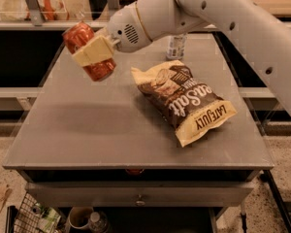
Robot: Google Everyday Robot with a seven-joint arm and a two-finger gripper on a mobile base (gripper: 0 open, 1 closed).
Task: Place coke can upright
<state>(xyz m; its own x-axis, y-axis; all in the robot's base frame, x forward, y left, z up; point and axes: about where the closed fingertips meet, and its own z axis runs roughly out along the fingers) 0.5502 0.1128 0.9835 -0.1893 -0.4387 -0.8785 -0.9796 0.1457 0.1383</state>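
Currently gripper (pixel 90 52) clamped on coke can (pixel 79 34) above table (pixel 87 125) (not touching); long axis tilted, upper end leaning left.

Over the table's (pixel 87 130) left, jaws hide the coke can's (pixel 76 34) middle

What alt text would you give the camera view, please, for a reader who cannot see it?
The gripper holds the coke can tilted in the air over the table's far left. A chip bag lies to its right, and a water bottle stands at the far edge.
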